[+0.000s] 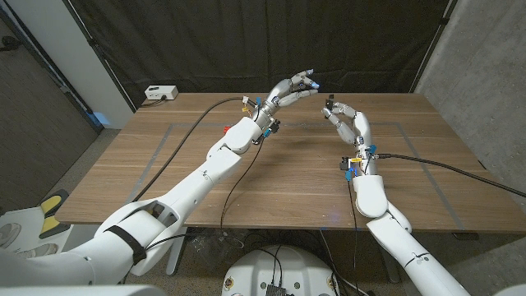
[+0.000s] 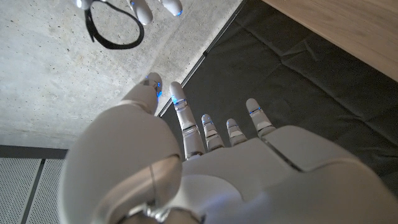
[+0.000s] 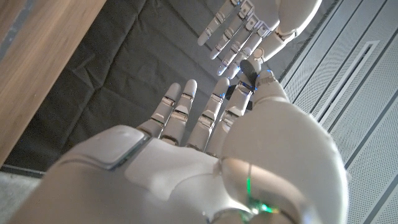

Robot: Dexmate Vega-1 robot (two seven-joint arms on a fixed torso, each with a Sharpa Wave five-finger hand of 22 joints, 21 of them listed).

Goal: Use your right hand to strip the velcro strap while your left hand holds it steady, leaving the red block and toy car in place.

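Head view: both hands are raised above the wooden table (image 1: 279, 177), facing each other. Right hand (image 1: 347, 120) seems to pinch the black velcro strap (image 2: 114, 28); left hand (image 1: 293, 89) has its fingers loosely spread.

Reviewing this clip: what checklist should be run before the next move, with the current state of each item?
1. right hand has the velcro strap: ok; the left wrist view shows the black loop hanging from its fingertips.
2. left hand steadies the strap: not ok; its fingers are spread, apart from the loop, with nothing in them.
3. Both hands clear of the table: ok; both are raised above its far half.
4. Red block and toy car in place: cannot tell; there is just a small red spot beside the left forearm.
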